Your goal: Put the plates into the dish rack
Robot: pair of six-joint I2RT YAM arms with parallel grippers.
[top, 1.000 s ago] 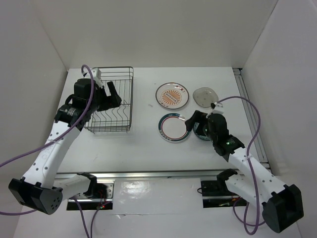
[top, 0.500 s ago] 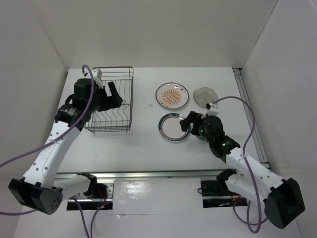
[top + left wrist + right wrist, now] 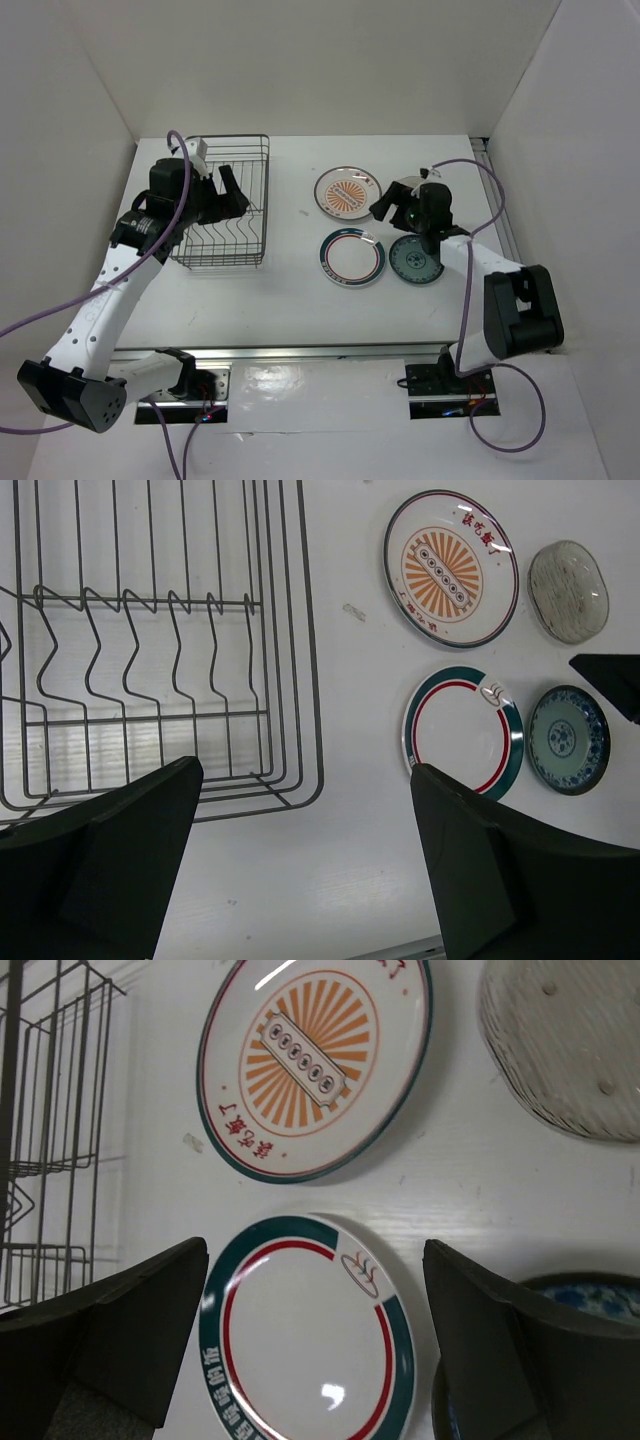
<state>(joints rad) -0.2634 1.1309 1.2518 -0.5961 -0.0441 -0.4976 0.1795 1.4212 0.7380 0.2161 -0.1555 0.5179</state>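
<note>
My right gripper (image 3: 315, 1250): fingers wide apart, empty, by right edge of orange sunburst plate. Orange sunburst plate (image 3: 310, 1065), pale grey plate (image 3: 565, 1045) and teal-green patterned plate (image 3: 415, 260) lie near, flat on white table (image 3: 300, 290). Left gripper (image 3: 305, 770): spread wide, empty, over dark wire dish rack (image 3: 305, 660).

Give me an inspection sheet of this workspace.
Surface: white table, no spills seen.
Job's things: dish rack empty; sunburst plate, ringed plate, teal plate, grey plate flat on the table, none loaded.
Clutter: one small speck beside the rack.
Grippers: left gripper open over the rack, right gripper open over the plates, both empty.
Cables: purple cable looping off each arm.
Surroundings: white walls on three sides.
</note>
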